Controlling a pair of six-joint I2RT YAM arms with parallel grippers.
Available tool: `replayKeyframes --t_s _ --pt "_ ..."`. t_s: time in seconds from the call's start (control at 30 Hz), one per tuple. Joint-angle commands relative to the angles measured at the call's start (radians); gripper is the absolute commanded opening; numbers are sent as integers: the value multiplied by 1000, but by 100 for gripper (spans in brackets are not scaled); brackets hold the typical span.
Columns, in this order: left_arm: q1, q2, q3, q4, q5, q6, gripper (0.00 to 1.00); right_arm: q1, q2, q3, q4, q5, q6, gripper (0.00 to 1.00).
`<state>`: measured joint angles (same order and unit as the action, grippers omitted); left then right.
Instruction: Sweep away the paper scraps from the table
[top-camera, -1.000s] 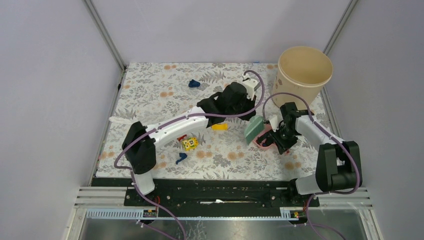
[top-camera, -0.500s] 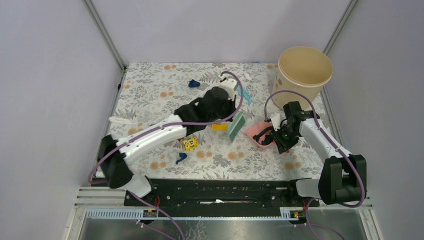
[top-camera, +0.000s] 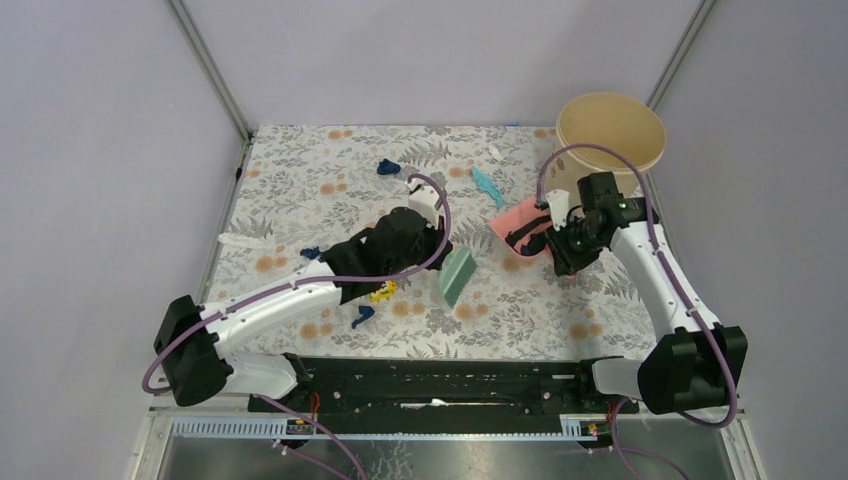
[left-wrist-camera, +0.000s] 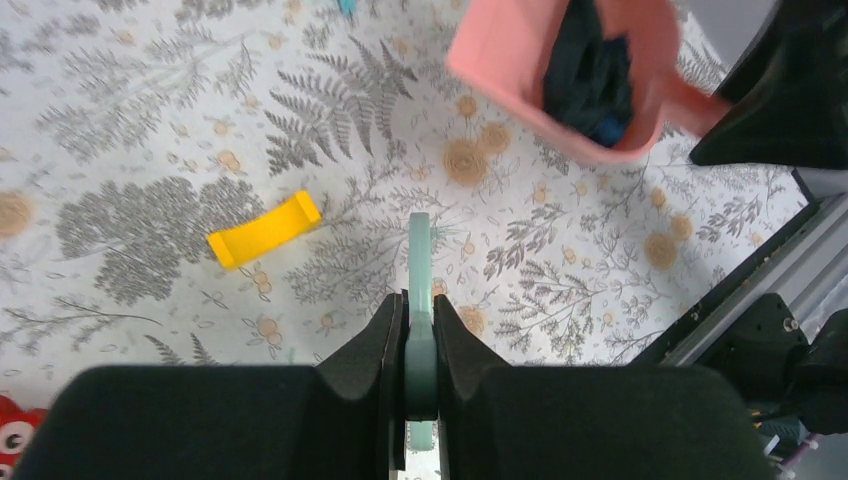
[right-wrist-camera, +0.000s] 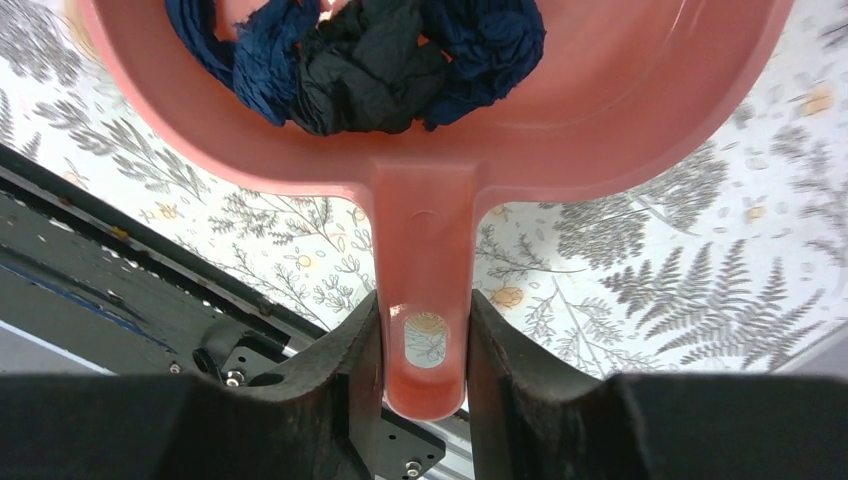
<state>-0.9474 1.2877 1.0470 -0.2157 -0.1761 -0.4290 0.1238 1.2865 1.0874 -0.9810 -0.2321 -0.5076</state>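
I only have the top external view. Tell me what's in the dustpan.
Observer: The right wrist view shows dark blue and black paper wads bunched in the dustpan, toward its handle end.
Operator: Confirm the right grip.
Observer: The right gripper is shut on the handle, with its fingers either side of the hanging hole.
Operator: Now check the left.
Observer: The left gripper pinches the brush edge-on. A yellow piece lies on the table to one side, apart from the brush.
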Motion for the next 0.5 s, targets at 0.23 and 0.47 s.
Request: replayKeyframes --t_s 0.23,0.47 --pt "-1 161 39 223 120 -113 0 7 14 407 -135 -24 35 0" --pt "-1 157 -95 405 247 -108 0 7 65 542 -123 9 102 0"
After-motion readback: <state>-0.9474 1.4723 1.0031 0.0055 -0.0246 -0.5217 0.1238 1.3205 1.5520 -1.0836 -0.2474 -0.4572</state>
